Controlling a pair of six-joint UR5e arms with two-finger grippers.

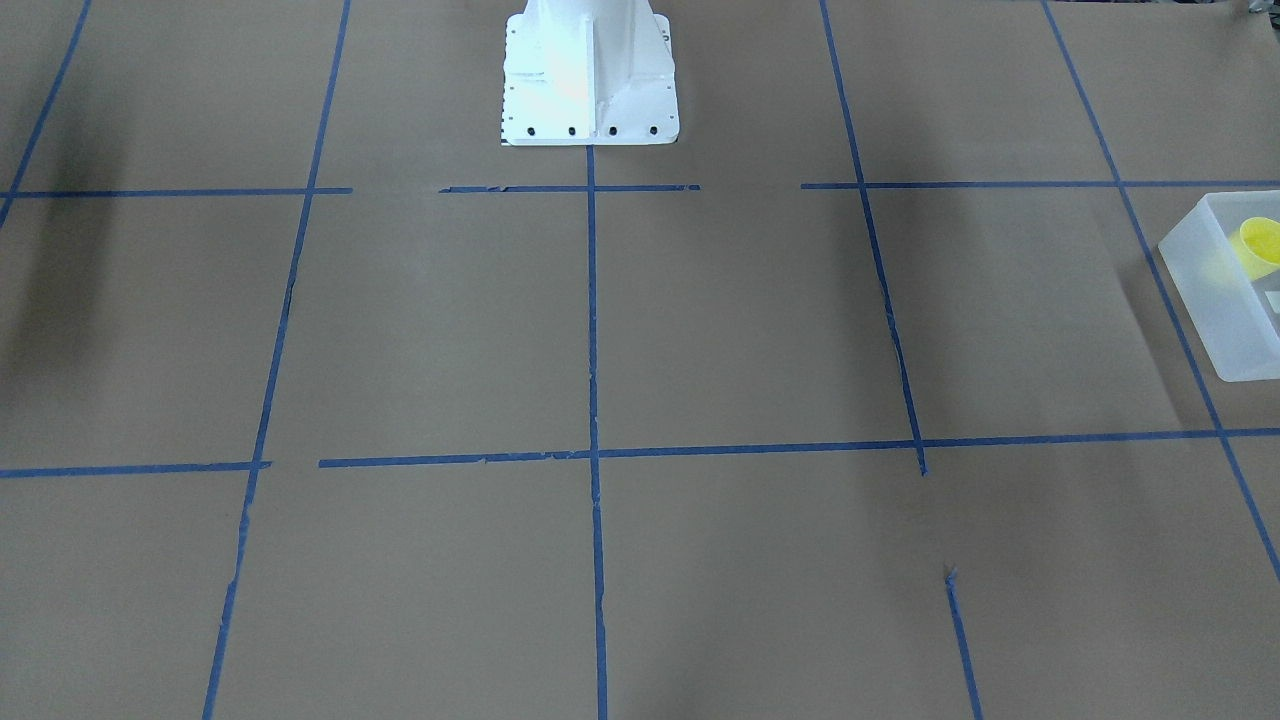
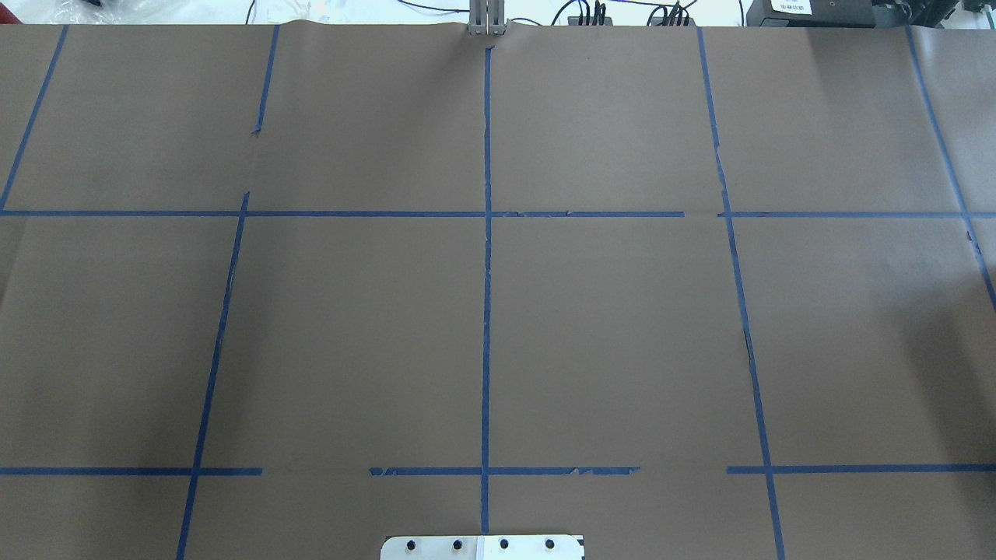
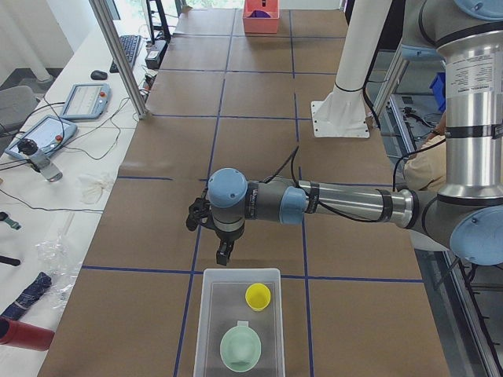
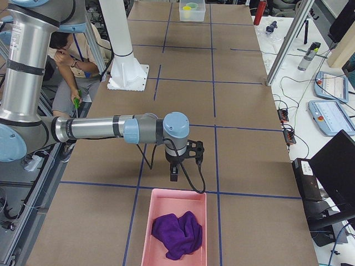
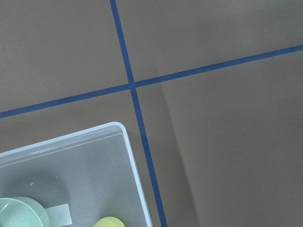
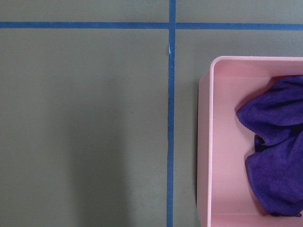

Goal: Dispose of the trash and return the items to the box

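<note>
The frosted white box (image 3: 206, 314) sits at the table's end on my left side. It holds the yellow cup (image 3: 258, 296) and a pale green bowl (image 3: 240, 349). My left gripper (image 3: 224, 253) hangs just beyond the box's near short wall and points down; I cannot tell if it is open or shut. The left wrist view shows the box's corner (image 5: 118, 126), the cup's rim (image 5: 110, 222), the bowl (image 5: 21, 213) and a white label (image 5: 60, 215). The box (image 1: 1215, 300) and cup (image 1: 1262, 245) also show in the front view. My right gripper (image 4: 173, 174) hangs near the other end; its state cannot be told.
A pink bin (image 4: 145, 233) with a purple cloth (image 4: 176, 234) stands at the table's right end, just under my right gripper; it also shows in the right wrist view (image 6: 204, 142). The robot's white base (image 1: 590, 75) stands mid-table. A seated person (image 4: 66, 55) is behind the robot.
</note>
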